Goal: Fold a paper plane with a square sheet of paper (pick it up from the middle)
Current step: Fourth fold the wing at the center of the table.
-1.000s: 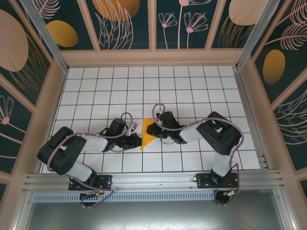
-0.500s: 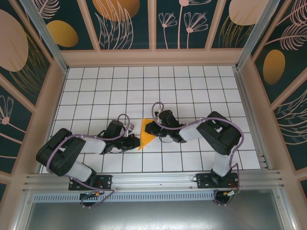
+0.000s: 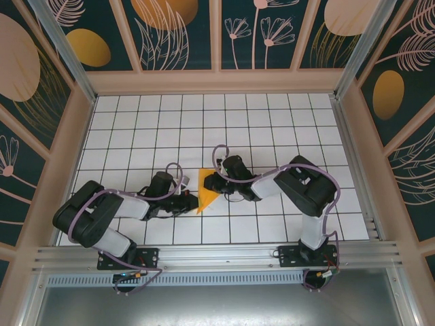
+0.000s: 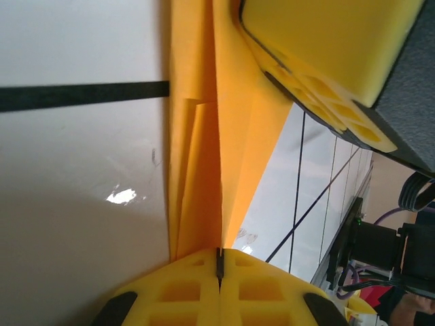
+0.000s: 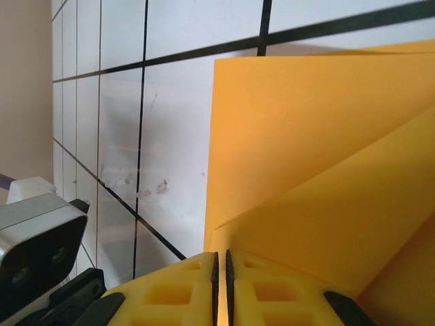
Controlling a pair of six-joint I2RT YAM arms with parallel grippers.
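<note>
The square sheet of paper is folded into the paper plane [image 3: 206,191], a slim orange-yellow wedge with layered creases, lying low over the white grid table [image 3: 272,129] between both arms. My left gripper [image 3: 192,201] is shut on its near-left edge. In the left wrist view the paper plane [image 4: 202,156] runs straight up from the closed left gripper [image 4: 219,257]. My right gripper [image 3: 211,182] is part open at the far-right side. In the right wrist view the plane [image 5: 306,136] fans out above the right gripper [image 5: 219,257]. One of the right gripper's yellow fingers [image 4: 326,54] presses over the paper.
Dark leaf-pattern panels [image 3: 177,34] with orange ovals wall the table on three sides. An aluminium rail [image 3: 217,255] runs along the near edge by both arm bases. Open grid tiles lie behind and beside the arms.
Both grippers and the pinched paper have shifted slightly left. The left gripper's grip on the paper stays the same.
</note>
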